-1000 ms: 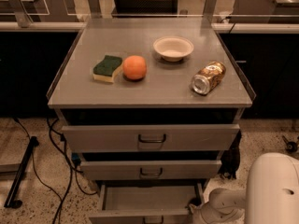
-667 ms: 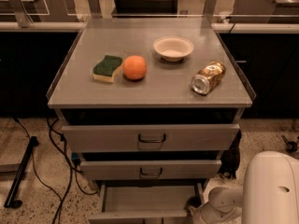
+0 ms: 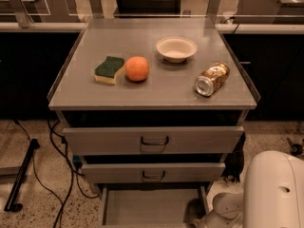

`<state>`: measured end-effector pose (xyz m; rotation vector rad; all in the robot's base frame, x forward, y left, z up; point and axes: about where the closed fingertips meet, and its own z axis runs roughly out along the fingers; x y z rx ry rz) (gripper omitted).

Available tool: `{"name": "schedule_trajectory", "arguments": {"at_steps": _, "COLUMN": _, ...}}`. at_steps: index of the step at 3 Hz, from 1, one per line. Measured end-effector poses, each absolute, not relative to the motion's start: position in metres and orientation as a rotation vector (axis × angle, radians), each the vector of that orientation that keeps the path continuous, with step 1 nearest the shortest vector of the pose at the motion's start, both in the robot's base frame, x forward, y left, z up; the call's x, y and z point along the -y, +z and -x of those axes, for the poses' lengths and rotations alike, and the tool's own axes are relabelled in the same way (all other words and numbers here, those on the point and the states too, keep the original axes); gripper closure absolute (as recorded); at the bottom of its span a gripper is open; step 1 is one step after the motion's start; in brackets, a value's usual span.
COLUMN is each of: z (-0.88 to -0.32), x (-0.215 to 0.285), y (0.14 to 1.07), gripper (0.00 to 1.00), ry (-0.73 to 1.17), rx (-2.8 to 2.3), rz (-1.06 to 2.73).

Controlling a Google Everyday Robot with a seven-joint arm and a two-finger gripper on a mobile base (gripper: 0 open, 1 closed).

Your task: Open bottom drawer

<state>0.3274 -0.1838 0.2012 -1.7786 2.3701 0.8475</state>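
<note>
Progress looks near complete: the bottom drawer, at 6 o'clock in our view, shows its grey tray pulled well out. We find the arm at 5 o'clock, beside the tray's right wall, and cannot tell its gripper's state. We judge little remains beyond withdrawing.

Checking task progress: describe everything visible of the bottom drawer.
The bottom drawer looks like grey metal, a shallow tray with low side walls. It stands pulled out toward the camera below the middle drawer; its front and handle are cut off by the frame's lower edge. The arm shows by its right wall; contact cannot be told.
</note>
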Motion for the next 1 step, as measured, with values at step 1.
{"name": "schedule_trajectory", "arguments": {"at_steps": 1, "z": -0.3274, "x": 0.1838, "y": 0.2012, "gripper": 0.0, "ry": 0.848, "rx": -2.37, "rz": 1.779}}
